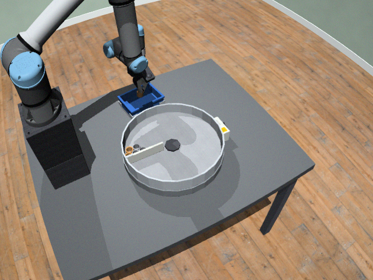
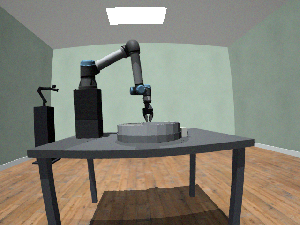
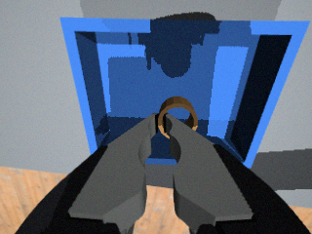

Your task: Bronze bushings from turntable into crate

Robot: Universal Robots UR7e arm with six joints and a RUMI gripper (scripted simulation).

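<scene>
My gripper (image 1: 140, 88) (image 2: 147, 119) (image 3: 161, 114) is shut on the wall of a bronze bushing (image 1: 139, 93) (image 3: 184, 106) and holds it over the blue crate (image 1: 154, 101) (image 3: 82, 97), just above its inside. The crate stands behind the white-walled turntable (image 1: 191, 176) (image 2: 148, 134). On the turntable, at its left, another bronze bushing (image 1: 129, 149) and two steel bushings (image 1: 136, 146) lie against a white bar (image 1: 150, 150). In the exterior view the crate is hidden behind the turntable's wall.
A dark hub (image 1: 172, 144) sits at the turntable's middle. A small white box with a yellow mark (image 1: 222, 129) (image 2: 183, 131) stands at the turntable's right rim. The arm's black pedestal (image 1: 50, 138) (image 2: 88, 113) stands at the table's left.
</scene>
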